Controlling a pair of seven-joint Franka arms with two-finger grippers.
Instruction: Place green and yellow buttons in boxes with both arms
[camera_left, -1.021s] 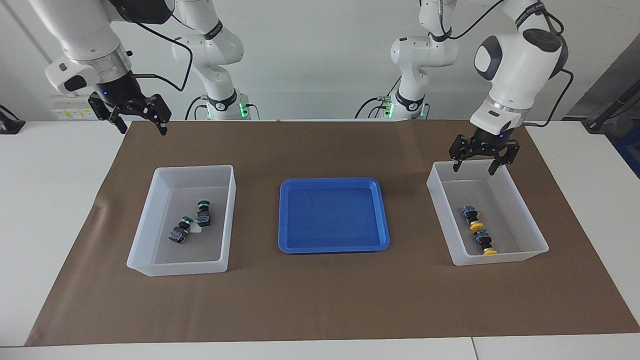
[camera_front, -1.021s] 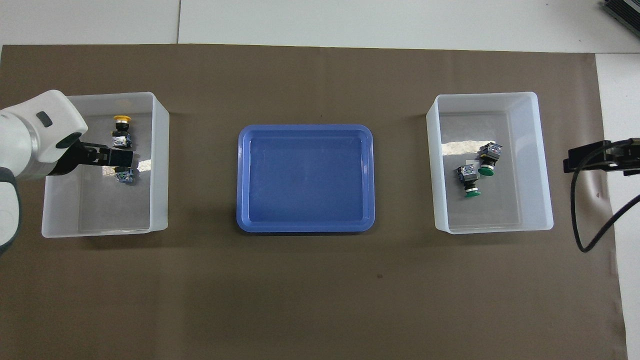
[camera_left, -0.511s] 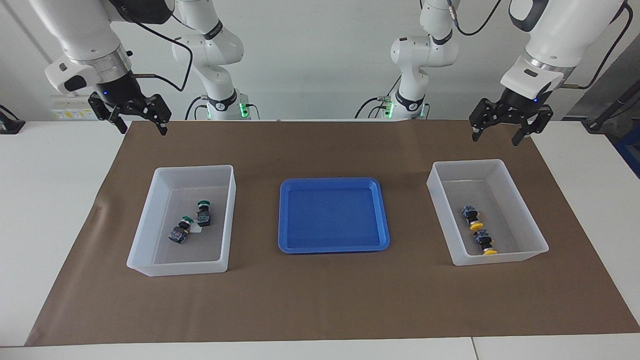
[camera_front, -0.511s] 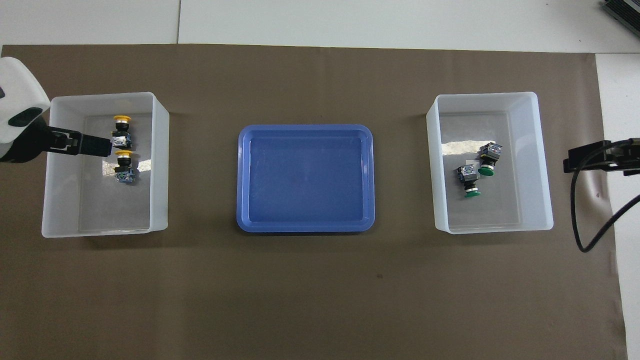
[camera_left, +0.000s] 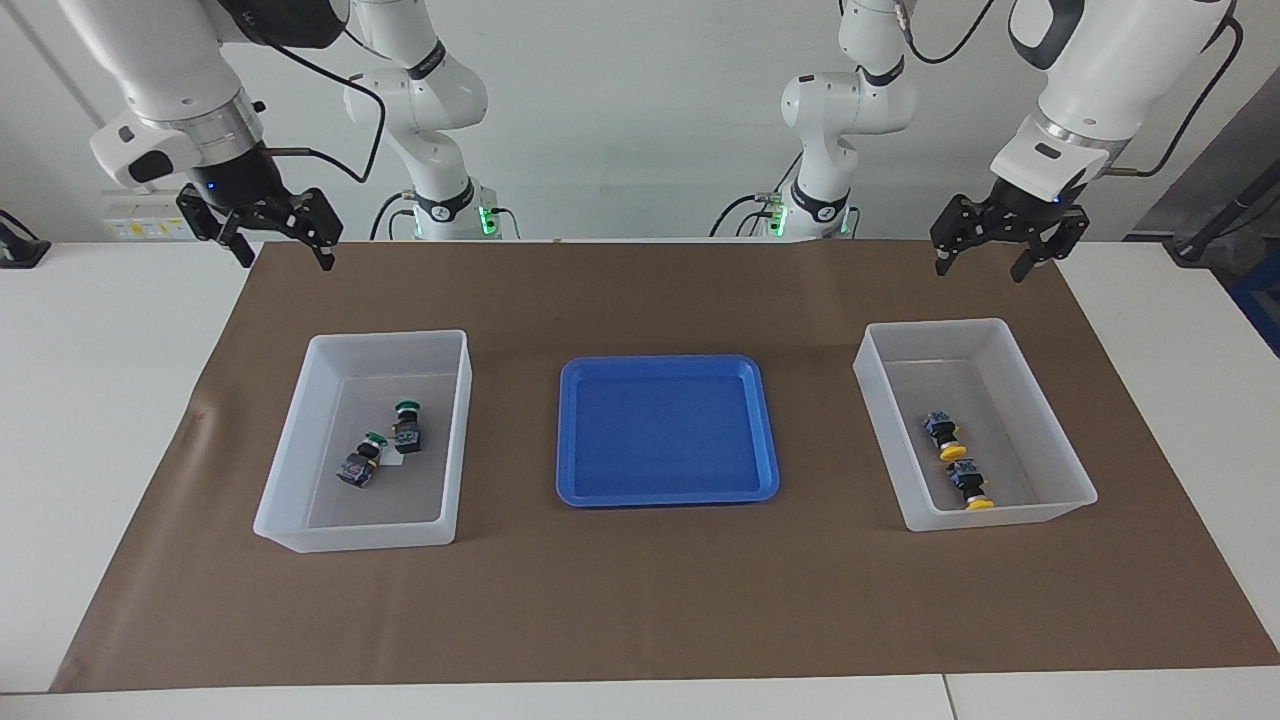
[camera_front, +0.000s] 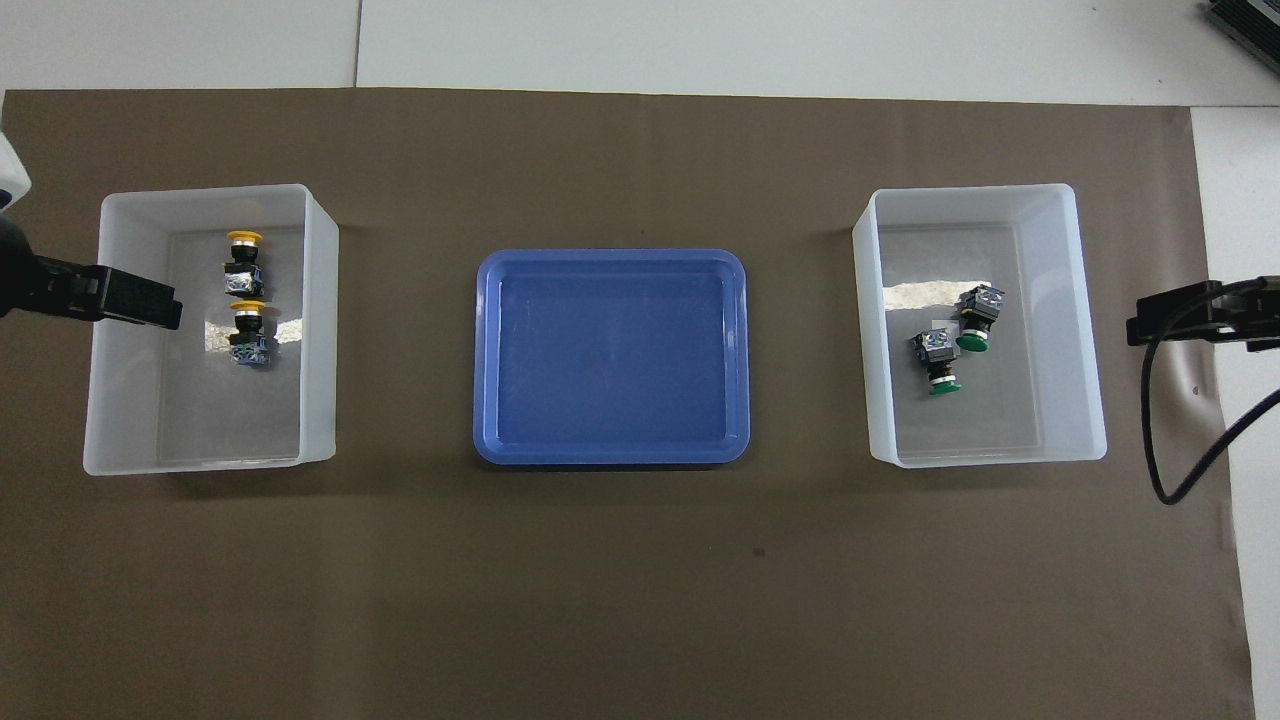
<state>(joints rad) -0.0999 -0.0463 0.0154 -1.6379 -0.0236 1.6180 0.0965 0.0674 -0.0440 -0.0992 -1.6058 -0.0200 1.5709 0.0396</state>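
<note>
Two yellow buttons (camera_left: 943, 433) (camera_left: 969, 482) lie in the box (camera_left: 1000, 517) at the left arm's end; they also show in the overhead view (camera_front: 242, 262) (camera_front: 246, 330). Two green buttons (camera_left: 406, 427) (camera_left: 360, 462) lie in the box (camera_left: 350, 535) at the right arm's end, also seen from overhead (camera_front: 975, 315) (camera_front: 936, 360). My left gripper (camera_left: 978, 270) is open and empty, raised high beside its box (camera_front: 317, 320). My right gripper (camera_left: 285, 262) is open and empty, raised over the mat's edge and apart from its box (camera_front: 1090, 330).
A shallow blue tray (camera_left: 665, 430) lies between the two boxes with nothing in it. A brown mat (camera_left: 640, 600) covers the table. In the overhead view the left gripper (camera_front: 150, 305) and the right gripper (camera_front: 1150, 320) show at the outer edges.
My left gripper has risen from just above its box's rim and drawn back toward the table's edge, still open and empty. The right arm and all the buttons have not moved.
</note>
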